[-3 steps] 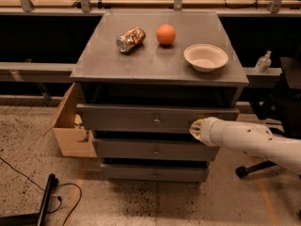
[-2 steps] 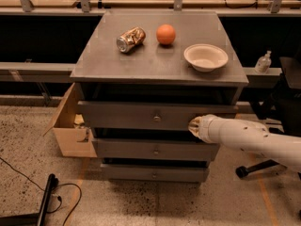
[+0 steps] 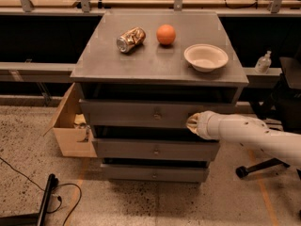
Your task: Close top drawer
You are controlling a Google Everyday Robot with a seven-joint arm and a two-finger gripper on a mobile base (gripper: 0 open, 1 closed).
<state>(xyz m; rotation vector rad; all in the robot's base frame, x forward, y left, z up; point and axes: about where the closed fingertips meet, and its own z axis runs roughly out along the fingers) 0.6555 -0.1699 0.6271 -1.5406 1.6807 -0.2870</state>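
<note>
The top drawer of the grey cabinet stands pulled out a little, its flat grey front showing a small round metal knob at the centre. A dark gap lies between the drawer front and the cabinet top. My gripper comes in from the right on a white arm and presses against the right part of the drawer front, to the right of the knob. Two similar grey drawers sit below.
On the cabinet top lie a crushed can, an orange and a white bowl. An open cardboard box stands left of the cabinet. A cable and black tool lie on the floor. A chair base is at right.
My gripper has shifted slightly left along the top drawer's front. The drawer front has moved a little further into the cabinet.
</note>
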